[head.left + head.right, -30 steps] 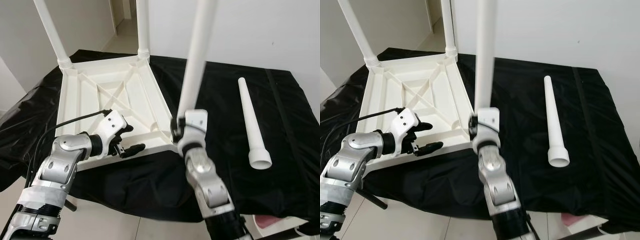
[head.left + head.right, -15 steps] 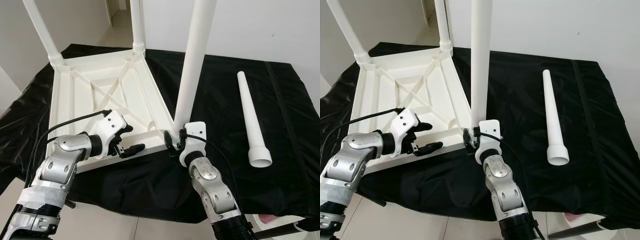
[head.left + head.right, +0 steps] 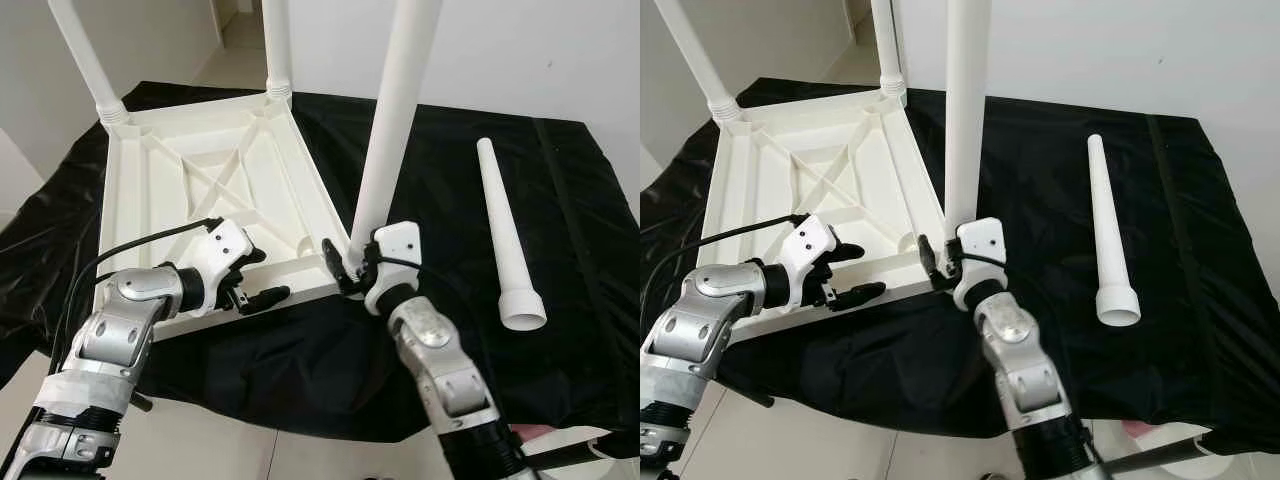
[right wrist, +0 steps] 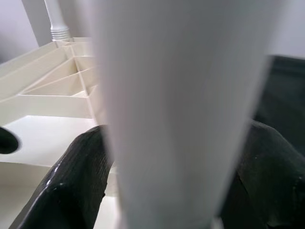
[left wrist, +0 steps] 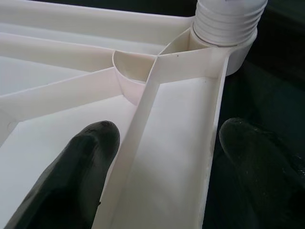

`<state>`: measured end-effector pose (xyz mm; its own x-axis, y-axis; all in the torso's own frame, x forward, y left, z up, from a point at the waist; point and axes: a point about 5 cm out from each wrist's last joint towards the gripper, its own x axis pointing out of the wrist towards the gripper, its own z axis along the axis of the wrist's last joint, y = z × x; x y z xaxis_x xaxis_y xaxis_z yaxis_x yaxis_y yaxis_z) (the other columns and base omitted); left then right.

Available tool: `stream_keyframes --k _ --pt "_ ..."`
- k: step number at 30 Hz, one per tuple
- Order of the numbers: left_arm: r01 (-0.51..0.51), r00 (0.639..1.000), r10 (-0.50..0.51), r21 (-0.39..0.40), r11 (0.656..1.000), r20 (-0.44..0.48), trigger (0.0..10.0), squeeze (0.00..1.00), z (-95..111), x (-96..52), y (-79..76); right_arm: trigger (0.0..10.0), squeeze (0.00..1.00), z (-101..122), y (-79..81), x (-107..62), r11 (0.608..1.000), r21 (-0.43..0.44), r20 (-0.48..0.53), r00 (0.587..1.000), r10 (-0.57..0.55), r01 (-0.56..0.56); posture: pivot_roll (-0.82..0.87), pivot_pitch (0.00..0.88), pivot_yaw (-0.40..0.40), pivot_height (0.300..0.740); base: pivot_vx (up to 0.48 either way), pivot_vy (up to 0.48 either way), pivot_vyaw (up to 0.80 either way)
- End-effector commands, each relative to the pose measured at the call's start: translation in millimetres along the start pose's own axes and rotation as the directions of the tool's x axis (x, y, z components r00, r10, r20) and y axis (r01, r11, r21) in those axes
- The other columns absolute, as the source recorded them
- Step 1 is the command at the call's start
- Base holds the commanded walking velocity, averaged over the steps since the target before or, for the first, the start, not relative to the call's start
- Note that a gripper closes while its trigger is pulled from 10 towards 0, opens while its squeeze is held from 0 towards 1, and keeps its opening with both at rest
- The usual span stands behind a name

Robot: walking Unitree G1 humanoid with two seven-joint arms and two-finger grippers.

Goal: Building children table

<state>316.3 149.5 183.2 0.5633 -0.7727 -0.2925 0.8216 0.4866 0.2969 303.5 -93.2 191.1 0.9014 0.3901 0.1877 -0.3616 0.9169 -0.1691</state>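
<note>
So a second earlier the third long white plastic table leg [image 3: 390, 120] was leaning; now it stood nearly upright, foot down in the near corner socket of the upturned white plastic tabletop [image 3: 200, 190], so probably seating. The right gripper [image 3: 350, 268] had its fingers open around the leg's base. The left gripper [image 3: 262, 278] straddled the tabletop's near rim, fingers spread either side. The last white leg [image 3: 505, 240] lay on the black-draped counter [image 3: 580, 200], well off past the right fingers.
</note>
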Motion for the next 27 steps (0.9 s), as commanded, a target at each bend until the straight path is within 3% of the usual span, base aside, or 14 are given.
stream_keyframes --k 1,6,12,24,27 --pt "-0.092 0.996 0.092 0.006 0.996 -0.006 10.0 0.0 1.2 -1.1 5.5 10.0 0.0 -5.9 -4.7 0.5 0.998 -0.007 -0.034 0.998 0.057 -0.057 -0.06 0.128 0.078 0.74 0.0 0.0 0.0" --pt "-0.09 0.996 0.09 0.006 0.996 -0.005 10.0 0.0 1.6 -1.1 5.3 10.0 0.0 -4.8 -8.4 2.3 0.992 -0.027 -0.04 0.992 0.12 -0.121 -0.06 0.131 0.082 0.74 0.0 0.0 0.0" --pt "-0.091 0.996 0.091 0.007 0.996 -0.002 10.0 0.0 3.0 -1.5 5.9 10.0 0.0 -0.2 -10.0 6.6 0.942 -0.044 -0.054 0.942 0.331 -0.334 -0.06 0.132 0.08 0.74 0.0 0.0 0.0" --pt "-0.083 0.996 0.083 0.007 0.997 0.017 10.0 0.0 8.3 -2.2 4.9 10.0 0.0 3.6 -21.4 19.6 0.927 -0.087 -0.06 0.93 0.361 -0.366 -0.05 0.132 0.079 0.74 0.0 0.0 0.0" --pt "-0.065 0.995 0.067 -0.023 0.998 0.073 10.0 0.0 17.6 -3.0 4.7 10.0 0.0 4.0 -23.5 24.8 0.926 -0.093 -0.065 0.93 0.361 -0.366 -0.05 0.134 0.08 0.74 0.0 0.0 0.0"
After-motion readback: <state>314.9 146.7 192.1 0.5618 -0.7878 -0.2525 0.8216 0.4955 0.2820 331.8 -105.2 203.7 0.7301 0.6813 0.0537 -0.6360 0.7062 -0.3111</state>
